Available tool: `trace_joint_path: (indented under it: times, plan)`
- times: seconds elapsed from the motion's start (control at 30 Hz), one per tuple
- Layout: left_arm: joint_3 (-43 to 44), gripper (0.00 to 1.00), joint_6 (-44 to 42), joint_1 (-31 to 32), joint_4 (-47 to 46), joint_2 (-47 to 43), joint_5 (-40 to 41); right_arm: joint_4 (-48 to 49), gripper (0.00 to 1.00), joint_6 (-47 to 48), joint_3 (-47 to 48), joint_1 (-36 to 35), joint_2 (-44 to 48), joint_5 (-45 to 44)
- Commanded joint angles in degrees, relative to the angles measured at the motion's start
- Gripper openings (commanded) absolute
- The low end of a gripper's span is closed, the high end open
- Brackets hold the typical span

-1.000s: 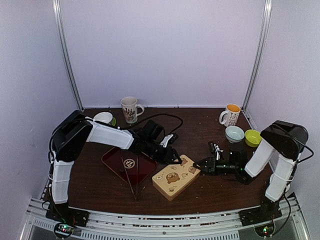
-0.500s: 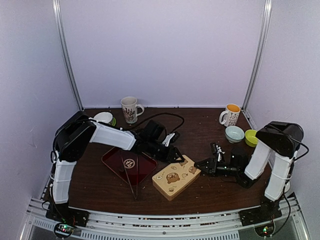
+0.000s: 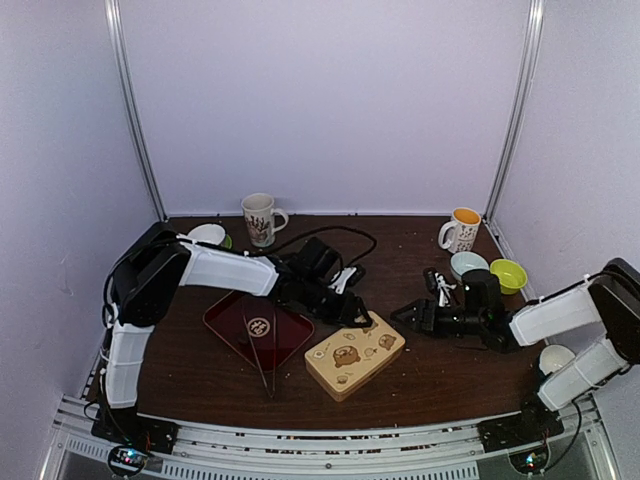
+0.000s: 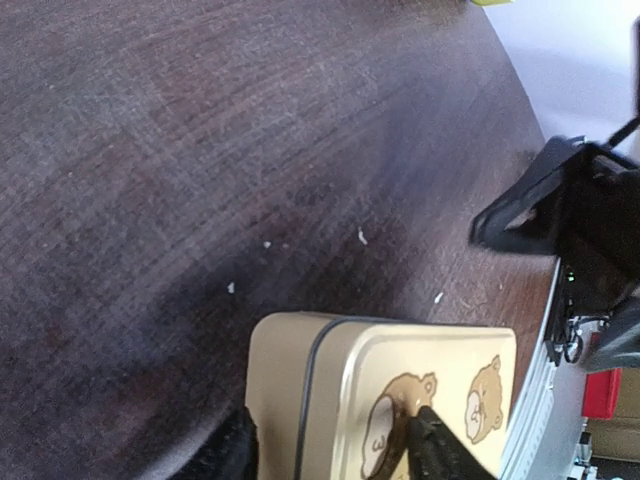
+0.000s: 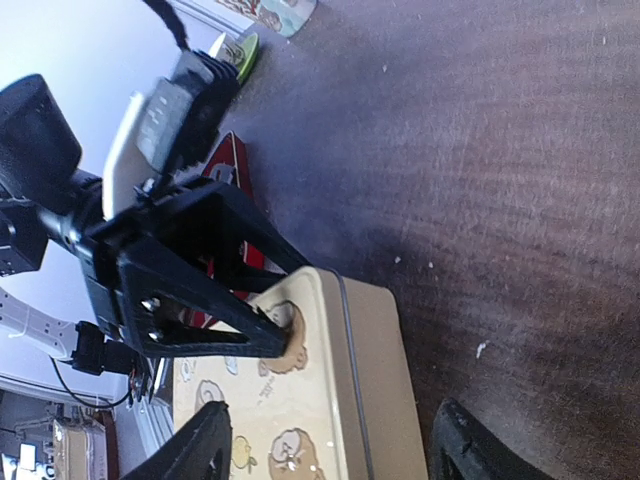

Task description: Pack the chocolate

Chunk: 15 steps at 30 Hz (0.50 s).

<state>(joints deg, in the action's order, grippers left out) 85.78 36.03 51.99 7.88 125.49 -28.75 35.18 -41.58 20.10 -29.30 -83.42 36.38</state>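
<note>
Both claws are released: the left claw (image 3: 361, 318) spreads over the far corner of the shut tan tin (image 3: 353, 356), likely steadying its lid (image 4: 400, 365); the right claw (image 3: 402, 314) hovers alongside. No chocolate shows; presumably it's inside.

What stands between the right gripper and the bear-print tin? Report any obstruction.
Nothing visible does. The bear-print tin lies straight ahead of the open right gripper, its near end just beyond and below the jaws. The left gripper sits at a corner of the tin's near end, not in the path.
</note>
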Motion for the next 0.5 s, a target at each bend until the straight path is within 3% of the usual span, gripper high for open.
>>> trace_joint_path:
  times: [0.0, 0.17, 0.27, 0.47]
  plan:
    - [-1.65, 0.59, -1.89, -0.11, 4.36, -3.92, 3.41, -19.72, 0.76, 7.33, 2.34, -0.32, 8.48, -6.21]
    - [-5.32, 0.62, -2.14, -0.63, 4.65, -10.03, 5.53, -30.32, 0.77, 8.13, 1.3, -0.73, 18.67, -9.68]
    - [-9.53, 0.54, -1.41, -1.28, 4.19, -14.39, 7.0, -35.69, 0.7, 7.89, 0.09, -1.46, 25.24, -11.88]
    - [-16.5, 0.07, -1.32, -2.68, 5.77, -19.4, 10.27, -38.6, 0.13, 3.87, -4.72, -3.58, 33.1, -12.2]
